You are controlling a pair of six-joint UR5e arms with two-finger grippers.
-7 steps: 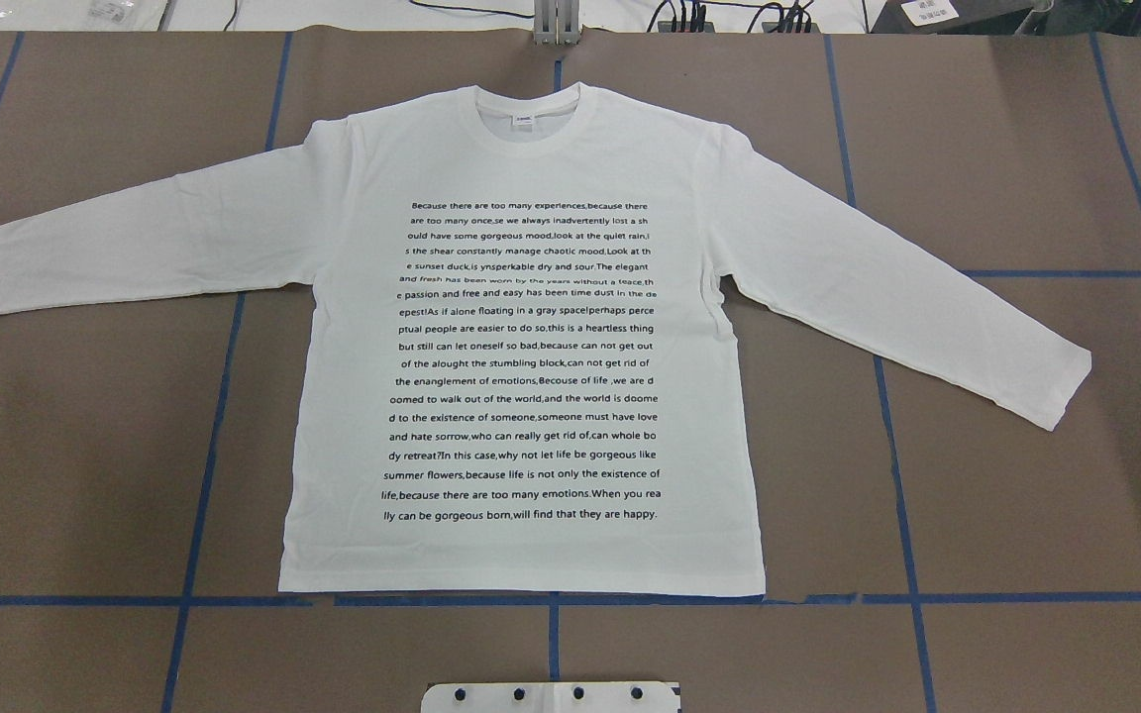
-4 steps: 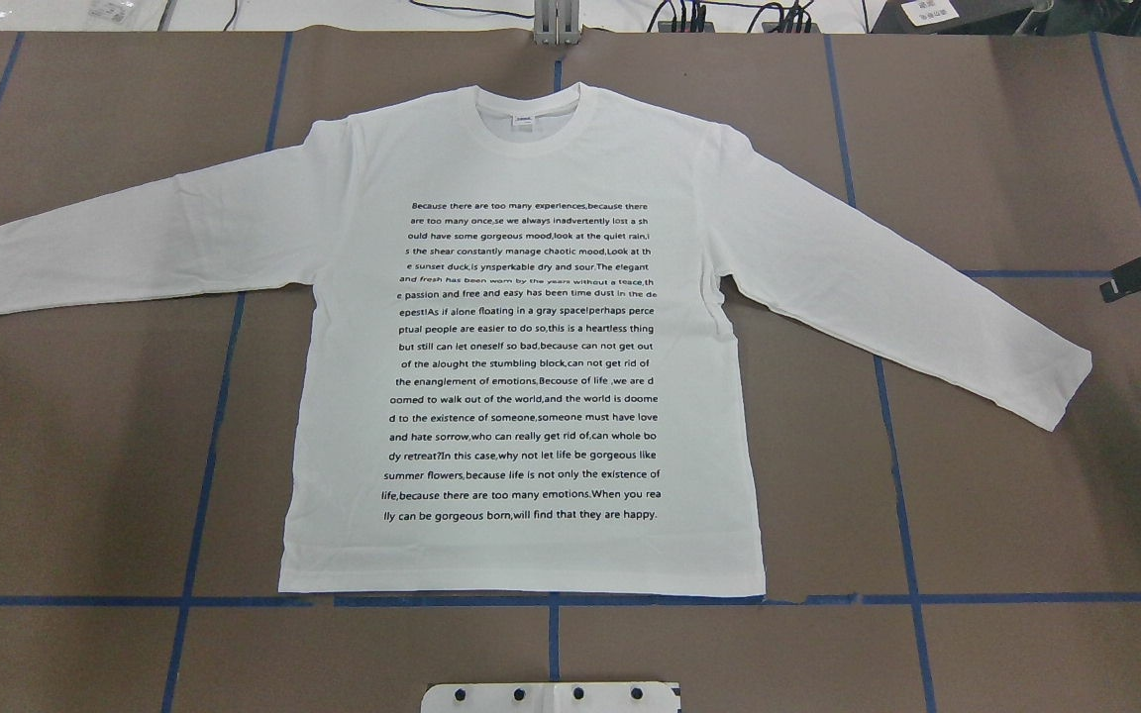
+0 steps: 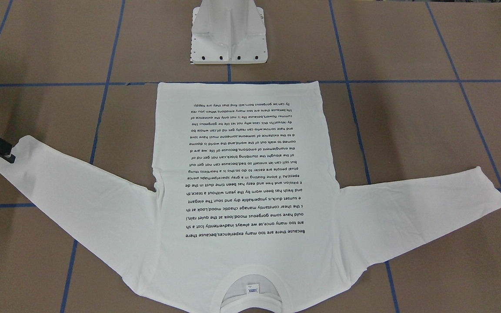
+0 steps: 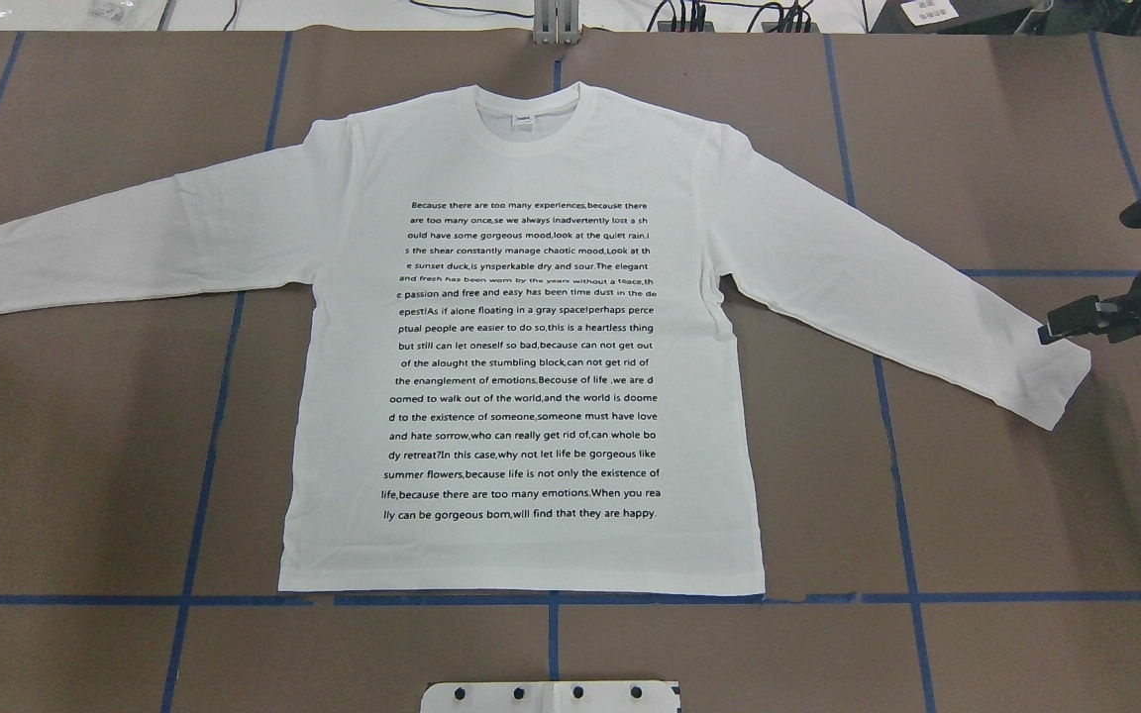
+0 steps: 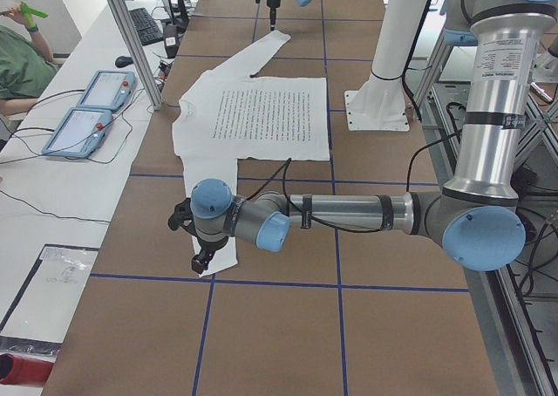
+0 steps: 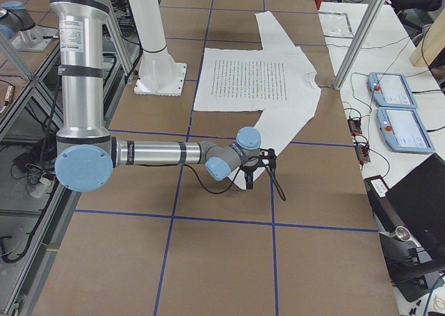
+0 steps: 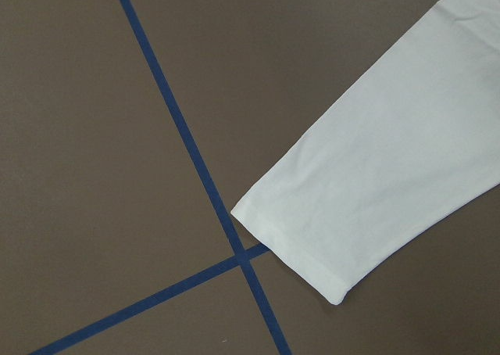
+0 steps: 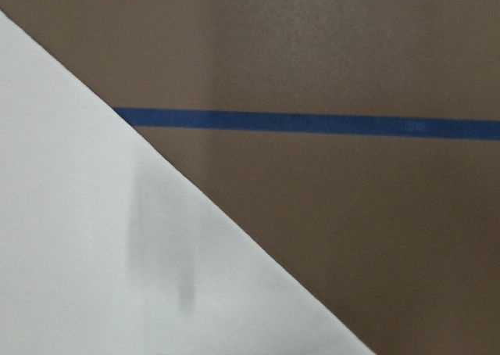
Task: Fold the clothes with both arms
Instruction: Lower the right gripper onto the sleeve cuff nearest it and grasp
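Note:
The clothes are one white long-sleeved T-shirt with black text lines, lying flat and face up, both sleeves spread, collar far from the robot's base. My right gripper hangs at the upper edge of the right sleeve's cuff, also seen in the front-facing view; I cannot tell how its jaws stand. The right wrist view shows sleeve cloth with a finger shadow, brown table and a blue tape line. My left gripper shows only in the exterior left view, above the left cuff; I cannot tell its state.
The white pedestal base stands just behind the shirt's hem. Blue tape lines grid the brown table. A metal post and two teach pendants sit past the table's far edge, near a seated person.
My right gripper came in from the overhead view's right edge and moved left and down to the right cuff. The shirt has not moved.

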